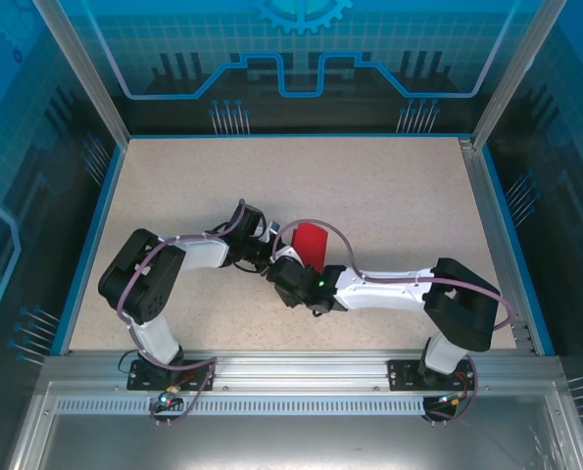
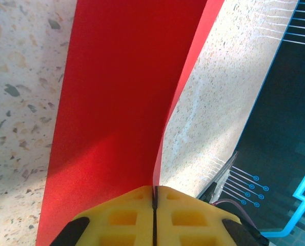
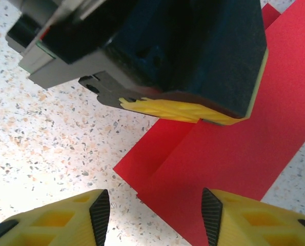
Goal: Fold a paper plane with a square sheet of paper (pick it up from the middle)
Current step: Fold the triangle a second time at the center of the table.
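The square sheet of paper is bright red and lies mid-table, folded into overlapping layers. My left gripper is shut on it: in the left wrist view the yellow pads meet on a raised edge of the red sheet. My right gripper is open just in front of the sheet's near corner, its fingertips apart with only table and paper edge between them. The left gripper's dark body sits on the sheet ahead of it. A paper plane is out of view.
The speckled beige tabletop is ringed by a blue border and metal frame posts. Both arms reach inward and meet at the centre, the right gripper close beside the left wrist. An aluminium rail runs along the near edge.
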`<action>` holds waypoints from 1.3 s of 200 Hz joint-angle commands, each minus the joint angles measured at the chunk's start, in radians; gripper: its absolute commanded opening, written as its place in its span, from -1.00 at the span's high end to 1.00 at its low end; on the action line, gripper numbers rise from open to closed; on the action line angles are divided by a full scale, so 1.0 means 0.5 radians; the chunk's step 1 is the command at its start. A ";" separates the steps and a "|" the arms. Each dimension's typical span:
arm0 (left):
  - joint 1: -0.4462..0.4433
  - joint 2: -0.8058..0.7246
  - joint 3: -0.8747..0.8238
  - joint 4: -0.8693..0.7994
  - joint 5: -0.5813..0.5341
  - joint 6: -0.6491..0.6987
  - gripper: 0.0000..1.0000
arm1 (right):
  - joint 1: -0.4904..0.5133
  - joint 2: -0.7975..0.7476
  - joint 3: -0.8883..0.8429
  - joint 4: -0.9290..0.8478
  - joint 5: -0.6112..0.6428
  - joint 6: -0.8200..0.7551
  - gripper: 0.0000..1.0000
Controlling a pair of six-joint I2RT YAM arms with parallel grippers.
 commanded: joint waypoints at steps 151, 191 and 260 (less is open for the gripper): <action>0.006 -0.141 0.045 -0.207 -0.123 0.062 0.22 | -0.054 -0.195 -0.083 -0.064 0.004 -0.010 0.81; 0.007 -0.384 0.016 -0.510 -0.468 0.187 -0.19 | -0.439 -0.462 -0.452 0.368 -0.754 -0.029 0.80; -0.050 -0.530 -0.081 -0.600 -0.467 0.362 0.13 | -1.038 -0.631 -0.730 0.692 -1.632 -0.015 0.76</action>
